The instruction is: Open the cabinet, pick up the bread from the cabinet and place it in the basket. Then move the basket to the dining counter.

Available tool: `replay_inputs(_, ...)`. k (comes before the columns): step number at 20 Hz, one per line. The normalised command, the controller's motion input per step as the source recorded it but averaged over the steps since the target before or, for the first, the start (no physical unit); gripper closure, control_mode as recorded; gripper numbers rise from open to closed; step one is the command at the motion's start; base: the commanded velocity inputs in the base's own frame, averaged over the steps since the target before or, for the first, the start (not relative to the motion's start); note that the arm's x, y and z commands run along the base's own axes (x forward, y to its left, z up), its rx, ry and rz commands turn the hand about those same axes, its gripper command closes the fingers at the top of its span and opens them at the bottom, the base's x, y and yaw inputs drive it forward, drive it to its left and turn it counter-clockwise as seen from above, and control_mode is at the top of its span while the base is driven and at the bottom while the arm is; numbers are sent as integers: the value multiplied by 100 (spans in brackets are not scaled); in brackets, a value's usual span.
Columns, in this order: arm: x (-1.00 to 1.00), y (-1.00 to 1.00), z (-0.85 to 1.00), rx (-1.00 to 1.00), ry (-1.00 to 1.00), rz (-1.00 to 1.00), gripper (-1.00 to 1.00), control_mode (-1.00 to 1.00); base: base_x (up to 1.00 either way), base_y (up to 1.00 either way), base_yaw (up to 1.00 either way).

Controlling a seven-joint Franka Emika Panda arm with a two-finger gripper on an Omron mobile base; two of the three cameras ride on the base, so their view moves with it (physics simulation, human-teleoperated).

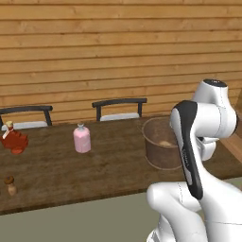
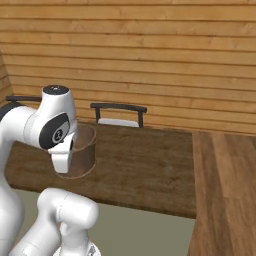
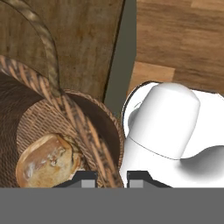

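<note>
- The basket [image 1: 160, 144] hangs from my gripper above the counter [image 1: 108, 163], right of centre in my left base view.
- The bread [image 3: 46, 159] lies in it, lower left of my hand view.
- A bottle [image 1: 82, 138] stands left of the basket.
- Two chairs [image 1: 119, 108] sit behind the counter.

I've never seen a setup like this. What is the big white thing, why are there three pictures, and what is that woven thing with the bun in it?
The white thing is a robot arm in a simulated kitchen. Two pictures come from cameras behind it, left and right; the third looks along its hand. The woven thing is a basket held above the dining counter, with bread inside. The gripper is shut on the basket's rim, one finger inside and one outside. On the counter: a pink bottle, a red bottle and a small brown item too small to identify. Chairs stand behind.
</note>
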Motion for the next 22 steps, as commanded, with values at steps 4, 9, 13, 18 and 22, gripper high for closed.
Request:
replay_inputs(4,25,0,0,0,0,0,100,-100,18,0,0)
replay_inputs(9,69,0,0,0,0,4,100,-100,0,0,0)
replay_inputs(13,94,-6,-19,0,0,10,100,-100,0,0,0)
replay_inputs(18,100,-13,-51,0,5,15,100,-100,0,0,0)
replay_inputs(22,78,0,-88,0,9,11,100,-100,0,0,0)
